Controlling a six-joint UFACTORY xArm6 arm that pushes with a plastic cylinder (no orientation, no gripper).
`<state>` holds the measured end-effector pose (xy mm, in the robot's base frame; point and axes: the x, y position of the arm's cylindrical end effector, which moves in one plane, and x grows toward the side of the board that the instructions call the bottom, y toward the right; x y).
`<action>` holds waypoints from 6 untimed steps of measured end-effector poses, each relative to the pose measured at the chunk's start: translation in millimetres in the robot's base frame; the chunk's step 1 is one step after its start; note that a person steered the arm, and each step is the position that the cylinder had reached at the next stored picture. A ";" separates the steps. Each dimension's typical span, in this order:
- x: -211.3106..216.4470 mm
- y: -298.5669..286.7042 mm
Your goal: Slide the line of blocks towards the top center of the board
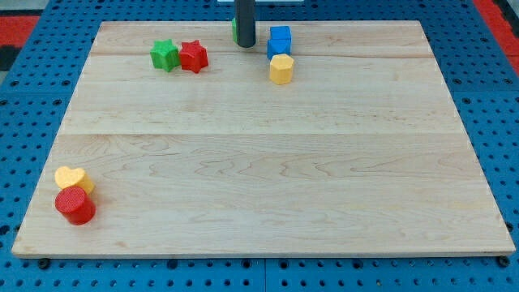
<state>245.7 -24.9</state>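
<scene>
blocks near the top of the board

a wooden board [259,162] is seen lying on a blue table with holes [24,122]. a dark rod comes down from the view's top, and my tip [245,45] is placed near the top edge, close to the middle. no pincer is found on this arm, so nothing can be said about open or closed; only the rod is there.

a bit of a green block [234,31] is seen just behind the rod, on its left side. most of it is hidden, so its shape cannot be told.

just to the right of my tip, a blue cube [279,40] is seen. another blue block is set right below it, and a yellow block [280,70] with flat sides is set right below that one, touching it.

to the left of my tip, a green star block [165,55] and a red star block [193,56] are found side by side, touching. they are a little lower than my tip.

far away, at the view's bottom left corner, a yellow heart block [72,178] is seen. a red round block [75,205] is pressed against it from below.
</scene>
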 end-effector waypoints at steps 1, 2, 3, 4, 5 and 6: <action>13.1 -21.7; 42.2 -36.5; 84.2 -13.2; 121.3 33.4; 116.7 58.6; 94.2 58.6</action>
